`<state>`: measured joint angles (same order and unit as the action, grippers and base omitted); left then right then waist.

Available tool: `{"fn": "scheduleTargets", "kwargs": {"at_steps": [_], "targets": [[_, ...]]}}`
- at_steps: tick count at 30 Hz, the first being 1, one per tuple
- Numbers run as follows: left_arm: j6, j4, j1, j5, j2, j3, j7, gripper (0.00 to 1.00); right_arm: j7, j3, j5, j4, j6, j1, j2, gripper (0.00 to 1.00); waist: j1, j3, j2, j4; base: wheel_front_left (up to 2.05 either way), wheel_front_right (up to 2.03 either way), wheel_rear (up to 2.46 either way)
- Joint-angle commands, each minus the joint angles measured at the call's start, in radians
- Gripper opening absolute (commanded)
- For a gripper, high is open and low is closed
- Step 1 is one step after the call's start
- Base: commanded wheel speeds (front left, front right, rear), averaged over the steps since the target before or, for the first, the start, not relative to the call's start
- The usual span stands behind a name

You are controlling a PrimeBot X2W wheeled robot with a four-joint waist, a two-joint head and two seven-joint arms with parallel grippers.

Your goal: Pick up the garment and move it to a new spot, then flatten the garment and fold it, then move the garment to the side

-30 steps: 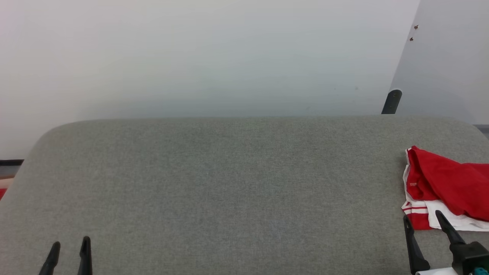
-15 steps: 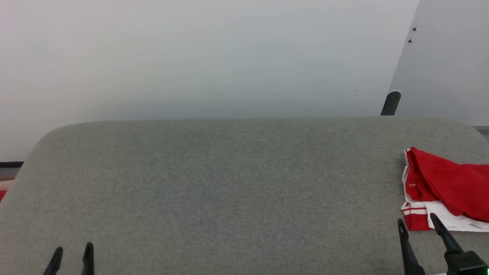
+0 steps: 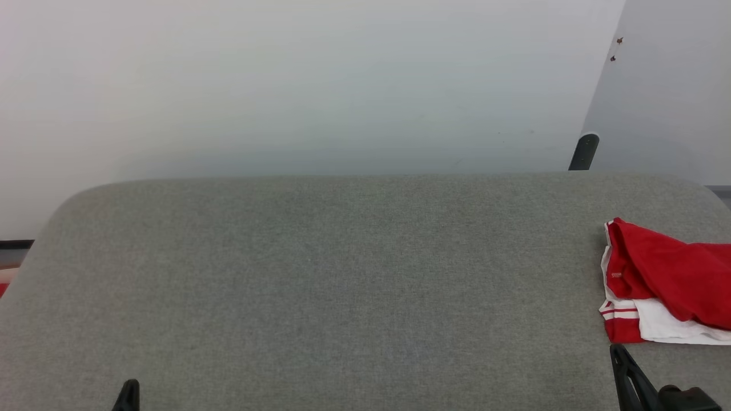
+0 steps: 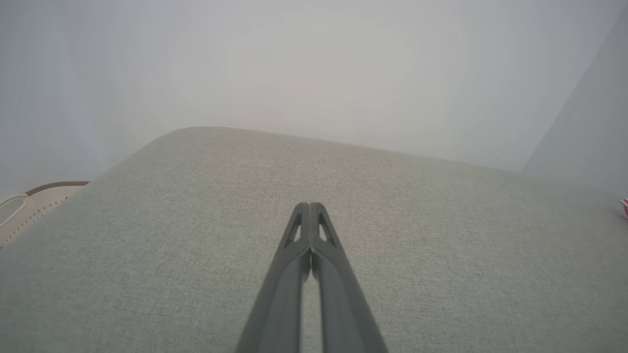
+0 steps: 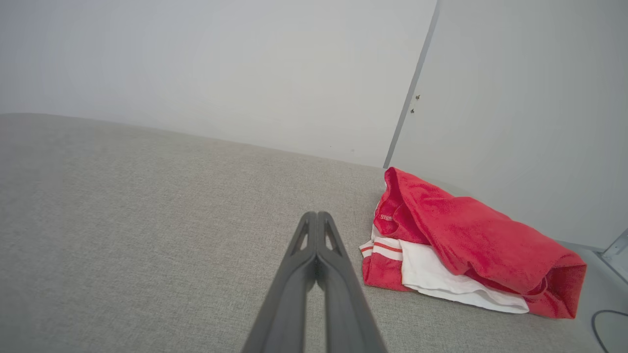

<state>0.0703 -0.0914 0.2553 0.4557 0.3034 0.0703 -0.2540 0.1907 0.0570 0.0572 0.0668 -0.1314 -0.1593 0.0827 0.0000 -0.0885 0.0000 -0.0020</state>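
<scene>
My left tool (image 4: 309,206) is closed, its two fingers meeting at the tips with nothing between them, over the near left of the grey fabric counter (image 3: 342,274). My right tool (image 5: 317,214) is likewise pinched together and empty, at the near right. Just beyond it and to its right, the garment (image 5: 456,245) lies bundled on the counter, red over white, touching neither tool. A pale wall (image 3: 285,85) stands behind.
</scene>
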Motion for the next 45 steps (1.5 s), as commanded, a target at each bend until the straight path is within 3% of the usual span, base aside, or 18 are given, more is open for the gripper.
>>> {"fn": "scheduleTargets", "kwargs": {"at_steps": [1, 22, 45], "targets": [[0.003, 0.007, -0.021, 0.036, 0.008, 0.010, 0.009, 0.00, -0.010, 0.008, -0.049, -0.005, 0.000, 0.021, 0.001, 0.00, 0.0000, 0.001, 0.0000, 0.000, 0.00, 0.00, 0.00], [0.019, -0.034, -0.115, 0.339, -0.061, 0.019, 0.105, 0.00, -0.086, 0.018, -0.490, 0.038, 0.000, 0.087, -0.008, 0.00, 0.0000, 0.017, 0.0000, 0.000, 0.00, 0.00, 0.00], [0.032, -0.070, -0.194, 0.589, -0.119, 0.027, 0.185, 0.00, -0.153, 0.030, -0.851, 0.079, 0.000, 0.146, -0.015, 0.00, 0.0000, 0.033, 0.0000, 0.001, 0.00, 0.00, 0.00]]}}
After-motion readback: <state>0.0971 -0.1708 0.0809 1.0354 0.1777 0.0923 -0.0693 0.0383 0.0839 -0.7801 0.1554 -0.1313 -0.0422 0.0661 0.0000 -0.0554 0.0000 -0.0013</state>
